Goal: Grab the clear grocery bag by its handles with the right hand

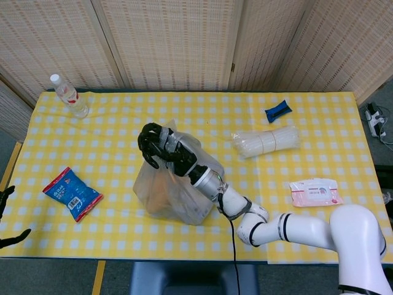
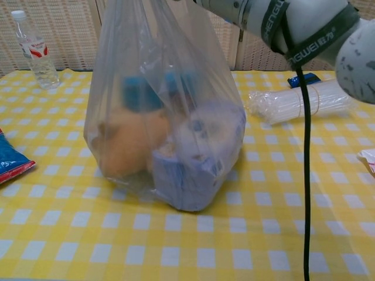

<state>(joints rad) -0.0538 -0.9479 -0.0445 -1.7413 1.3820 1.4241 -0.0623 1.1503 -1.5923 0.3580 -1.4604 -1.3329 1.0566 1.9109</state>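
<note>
**Right hand gripping bag handles**

Yellow checked tablecloth point(image 1: 123, 147) carries the clear grocery bag point(image 2: 170, 129), standing mid-table. Right hand point(image 1: 161, 146) has its fingers curled tight around the gathered handles point(image 1: 169, 132) at the bag's top. Left hand point(image 1: 5, 215) sits at the frame edge, fingers spread, holding nothing.

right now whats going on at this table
The robot's right hand is closed around the gathered handles of the clear grocery bag, pulling its top up while the loaded bottom sits on the yellow checked table. The left hand shows only at the table's edge, holding nothing. A water bottle and blue snack packet lie untouched.
</note>
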